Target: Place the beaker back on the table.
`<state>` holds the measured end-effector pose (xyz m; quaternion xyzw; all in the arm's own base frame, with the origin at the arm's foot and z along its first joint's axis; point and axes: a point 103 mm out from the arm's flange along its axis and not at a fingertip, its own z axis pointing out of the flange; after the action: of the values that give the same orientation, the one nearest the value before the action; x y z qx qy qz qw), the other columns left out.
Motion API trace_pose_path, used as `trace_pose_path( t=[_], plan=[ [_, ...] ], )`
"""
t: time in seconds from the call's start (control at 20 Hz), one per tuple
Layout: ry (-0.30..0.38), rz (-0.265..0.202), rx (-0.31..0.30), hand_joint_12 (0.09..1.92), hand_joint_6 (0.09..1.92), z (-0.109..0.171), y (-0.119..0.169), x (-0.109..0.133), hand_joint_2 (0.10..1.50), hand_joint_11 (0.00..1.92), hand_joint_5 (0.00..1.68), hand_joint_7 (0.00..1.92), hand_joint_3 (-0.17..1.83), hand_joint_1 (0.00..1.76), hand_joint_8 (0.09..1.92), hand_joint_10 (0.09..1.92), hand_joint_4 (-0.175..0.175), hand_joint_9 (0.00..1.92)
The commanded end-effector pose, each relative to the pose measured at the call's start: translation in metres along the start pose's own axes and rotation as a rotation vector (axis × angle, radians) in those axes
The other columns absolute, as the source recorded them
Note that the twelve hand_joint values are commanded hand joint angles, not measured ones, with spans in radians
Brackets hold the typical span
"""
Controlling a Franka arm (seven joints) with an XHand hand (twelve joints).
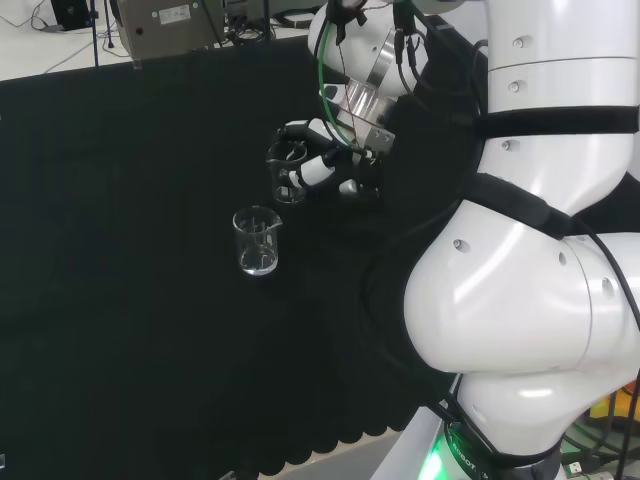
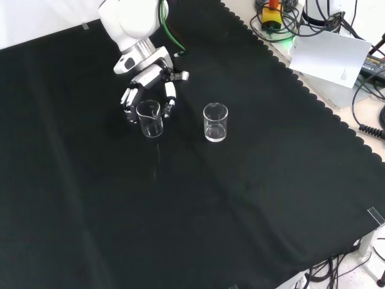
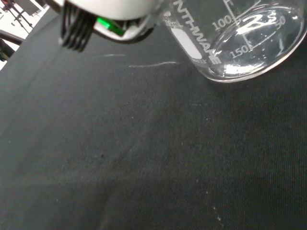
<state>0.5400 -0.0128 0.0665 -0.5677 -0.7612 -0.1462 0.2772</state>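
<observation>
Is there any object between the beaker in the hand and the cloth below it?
Nothing visible. The hand holds the beaker over bare black cloth; the second beaker stands apart, to its right in the front view.

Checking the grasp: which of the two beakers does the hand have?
The beaker on the left in the front view, with the hand curled around it. The other beaker stands alone to its right.

In your wrist view, the beaker [image 3: 240, 43] is running off the upper right of the frame, so you are seeing just its base and lower wall. In the head view, the held beaker [image 1: 287, 172] is showing as a dark outline against the cloth [image 1: 120, 300], partly covered by the hand [image 1: 322, 160], and whether its base is touching the cloth is not coming through.
</observation>
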Motion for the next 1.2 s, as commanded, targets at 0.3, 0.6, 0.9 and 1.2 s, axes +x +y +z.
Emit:
trace_pose_path(
  t=[0.3,0.6,0.9,1.2],
  plan=[
    [-0.088,0.011,-0.033,1.4,0.24,-0.04,-0.021,0.034,0.59,0.07,0.37,0.24,0.55,0.85,0.65,0.09,-0.01,0.61],
    [-0.162,0.046,-0.107,1.44,0.15,-0.088,-0.049,0.072,0.59,0.01,0.34,0.19,0.52,0.81,0.64,0.09,-0.011,0.56],
    [-0.222,0.101,-0.149,1.48,0.1,-0.124,-0.091,0.112,0.63,0.06,0.36,0.21,0.54,0.86,0.65,0.09,-0.014,0.6],
    [-0.263,0.139,-0.168,1.49,0.09,-0.14,-0.134,0.143,0.64,0.08,0.37,0.22,0.56,0.86,0.65,0.09,-0.016,0.61]
  ],
)
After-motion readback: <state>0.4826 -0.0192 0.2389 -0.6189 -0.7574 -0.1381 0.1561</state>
